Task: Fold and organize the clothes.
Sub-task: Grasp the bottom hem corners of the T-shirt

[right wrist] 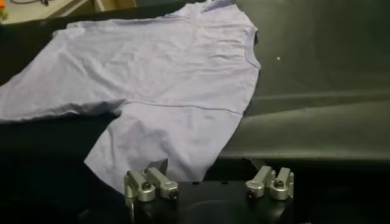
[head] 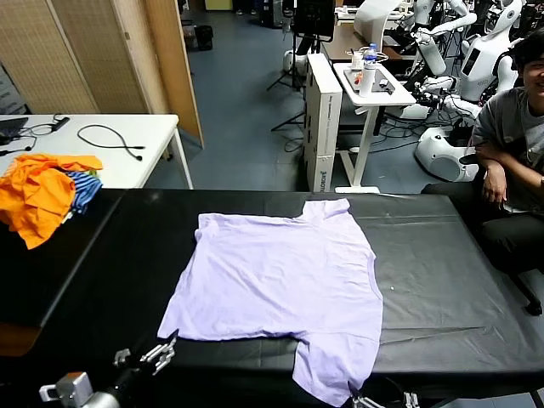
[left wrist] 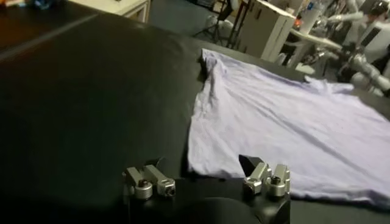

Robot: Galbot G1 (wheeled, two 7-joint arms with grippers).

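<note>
Folding has not begun, judging by how things lie. The lavender T-shirt (head: 280, 285) lies spread flat on the black bench (head: 450, 280), plain face up, neck toward the right; one sleeve hangs over the near edge, on the robot's right, while the hem lies toward its left. No fold or crease line shows in the body; only small wrinkles.

The left end effector (left wrist: 207, 182) hovers low at the near edge, just beside the shirt's near hem corner, fingers spread wide and holding nothing. The right end effector (right wrist: 209, 184) sits at the near edge next to the overhanging sleeve, likewise wide open and empty.

Everything is left to do: gripping the cloth, bringing sleeves and sides in, doubling the body, and setting it aside neatly. A heap of orange and striped garments (head: 47, 191) rests at the bench's far left, well apart.
</note>
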